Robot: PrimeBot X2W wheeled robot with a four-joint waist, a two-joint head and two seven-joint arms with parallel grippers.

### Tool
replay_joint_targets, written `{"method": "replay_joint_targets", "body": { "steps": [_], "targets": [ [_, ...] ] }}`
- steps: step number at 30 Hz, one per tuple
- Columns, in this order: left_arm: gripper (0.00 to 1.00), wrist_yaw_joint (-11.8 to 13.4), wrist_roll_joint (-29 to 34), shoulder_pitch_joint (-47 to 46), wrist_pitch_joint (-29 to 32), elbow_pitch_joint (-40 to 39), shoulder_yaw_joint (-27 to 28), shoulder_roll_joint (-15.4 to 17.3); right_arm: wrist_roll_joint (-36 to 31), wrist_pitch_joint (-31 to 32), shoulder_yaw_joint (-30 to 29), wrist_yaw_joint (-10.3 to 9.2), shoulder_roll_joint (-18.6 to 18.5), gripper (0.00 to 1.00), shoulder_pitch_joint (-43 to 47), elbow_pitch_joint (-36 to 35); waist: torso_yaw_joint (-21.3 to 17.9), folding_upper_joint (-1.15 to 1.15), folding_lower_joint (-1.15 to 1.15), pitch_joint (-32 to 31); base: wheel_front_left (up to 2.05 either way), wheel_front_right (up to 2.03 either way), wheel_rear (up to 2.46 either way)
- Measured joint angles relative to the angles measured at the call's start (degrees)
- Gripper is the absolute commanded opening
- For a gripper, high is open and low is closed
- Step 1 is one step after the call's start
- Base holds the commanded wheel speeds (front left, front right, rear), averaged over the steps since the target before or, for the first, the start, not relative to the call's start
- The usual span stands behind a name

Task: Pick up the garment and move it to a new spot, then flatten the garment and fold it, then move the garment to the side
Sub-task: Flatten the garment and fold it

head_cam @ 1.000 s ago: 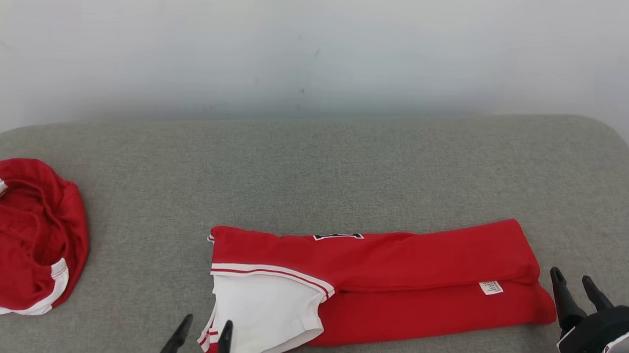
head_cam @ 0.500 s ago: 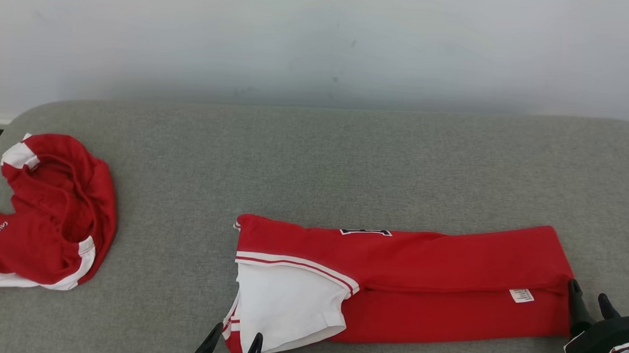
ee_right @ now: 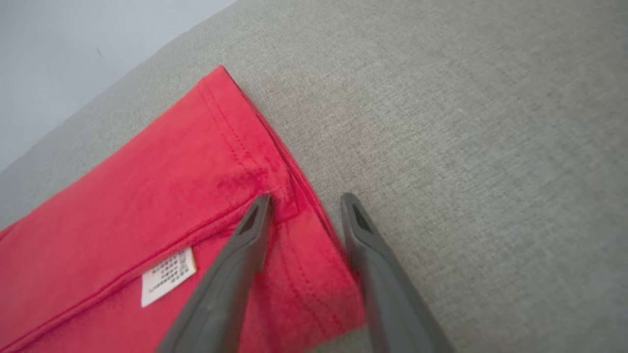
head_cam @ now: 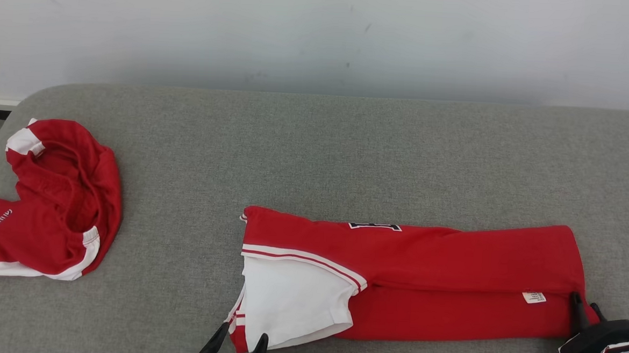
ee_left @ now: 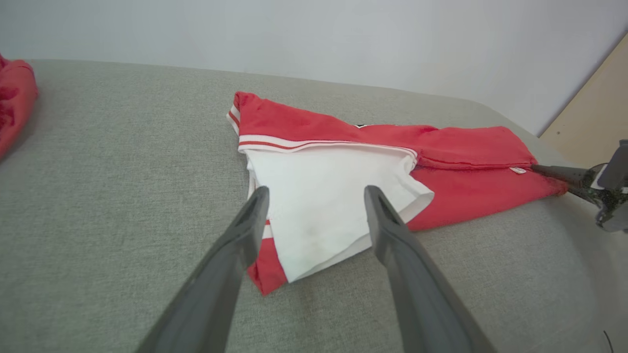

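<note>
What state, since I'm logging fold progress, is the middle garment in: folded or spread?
Folded into a long band: the garment has overlapping red layers, a white sleeve on top, and its care label exposed.

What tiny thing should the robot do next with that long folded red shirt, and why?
Probably squeeze the right claw shut: its fingers straddle the hem corner of the red shirt without pinching it yet. The left claw hangs open by the white sleeve, so it can follow.

Bright even light, soft faint shadows
</note>
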Motion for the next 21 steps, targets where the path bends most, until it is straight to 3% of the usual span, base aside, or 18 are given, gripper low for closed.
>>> {"method": "replay_joint_targets", "body": {
  "steps": [1, 2, 4, 5, 13, 21],
  "targets": [
    [1.0, -0.27, 0.01, 0.0, 0.0, 0.0, 0.01, -0.01, 0.37, 0.15, 0.07, 0.0, 0.18, 0.49, -0.01, 0.33, -0.06, 0.0, 0.0, -0.01, 0.0, 0.0, 0.0],
    [1.0, -0.45, 0.04, 0.01, 0.0, 0.0, 0.02, -0.01, 0.63, 0.18, 0.18, 0.0, 0.36, 0.45, -0.07, 0.69, -0.11, 0.01, 0.0, -0.01, 0.0, 0.0, 0.0],
    [1.0, -0.55, 0.1, 0.01, 0.0, 0.0, 0.1, -0.01, 0.96, 0.23, 0.47, 0.02, 0.7, 0.21, -0.19, 1.37, -0.14, 0.0, 0.0, 0.04, 0.0, 0.0, 0.0],
    [1.0, -0.77, 0.11, 0.01, 0.0, 0.0, 0.19, -0.02, 1.05, 0.26, 0.7, 0.03, 0.84, 0.0, -0.26, 1.43, -0.15, 0.0, 0.0, 0.1, 0.0, 0.0, 0.0],
    [1.0, -1.03, 0.4, 0.01, 0.0, -0.01, 0.55, 0.11, 1.42, -0.33, 1.89, 0.03, 0.2, 0.0, -0.64, 1.01, -0.31, 0.0, 0.0, 0.27, 0.0, 0.0, 0.0],
    [1.0, -0.98, 0.6, 0.04, 0.0, -0.19, 0.87, 0.25, 0.2, -0.51, 2.34, 0.03, -4.1, 0.0, -1.21, -1.08, -1.04, 0.0, 0.0, -0.44, 0.0, 0.0, 0.0]
  ]
}}
